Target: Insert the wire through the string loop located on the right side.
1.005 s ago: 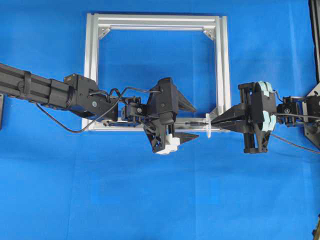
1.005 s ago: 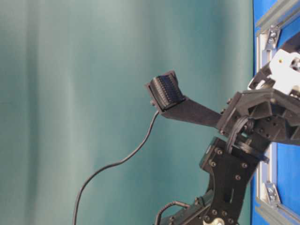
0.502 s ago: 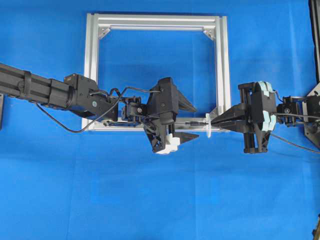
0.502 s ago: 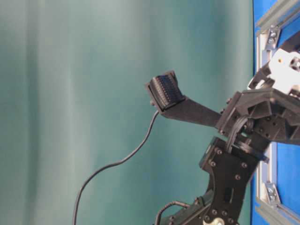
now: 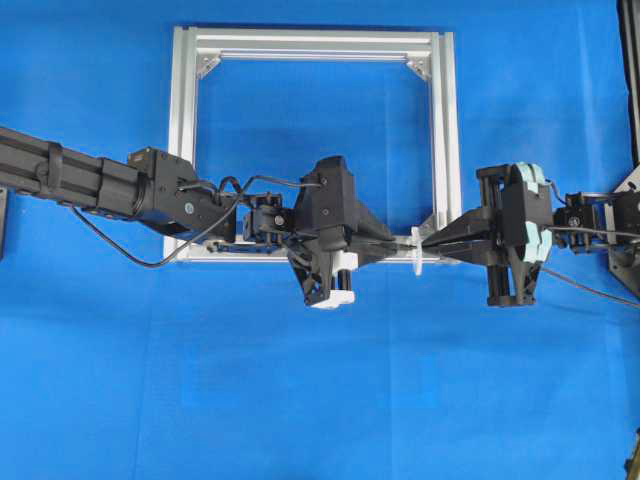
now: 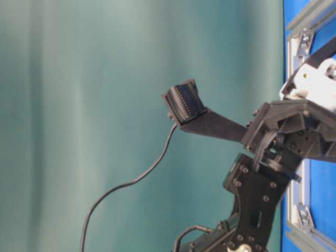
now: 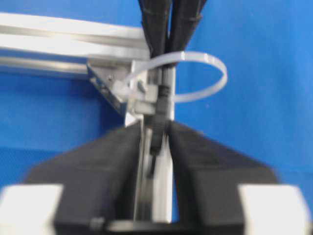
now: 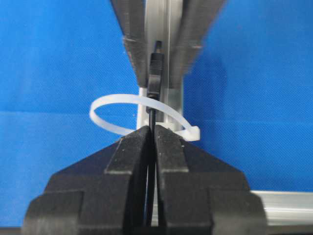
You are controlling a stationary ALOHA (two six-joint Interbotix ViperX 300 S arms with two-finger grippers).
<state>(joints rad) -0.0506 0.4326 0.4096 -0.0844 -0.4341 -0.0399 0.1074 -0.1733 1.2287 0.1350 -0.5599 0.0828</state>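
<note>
The white string loop (image 5: pixel 415 250) stands at the lower right corner of the silver frame (image 5: pixel 445 120). The wire (image 8: pixel 153 116) runs through the loop (image 8: pixel 115 110), and its slim plug (image 8: pixel 155 73) is on the far side. My right gripper (image 8: pixel 152 129) is shut on the wire just before the loop, and its tips (image 5: pixel 428 245) touch the loop from the right. My left gripper (image 5: pixel 395 247) faces it from the left. In the left wrist view its fingers (image 7: pixel 142 142) pinch in on the plug (image 7: pixel 161 110) below the loop (image 7: pixel 200 73).
The frame's bottom bar (image 5: pixel 250 252) lies under the left wrist. A thin black cable (image 5: pixel 110 240) droops from the left arm onto the blue cloth (image 5: pixel 300 400). In the table-level view a black ribbed wrist camera (image 6: pixel 186 102) sticks out, with a cable (image 6: pixel 131 181) hanging from it.
The left jaws stood wide open on both sides of the plug. They have now closed in on it. The right gripper, the loop and the frame have not moved.
</note>
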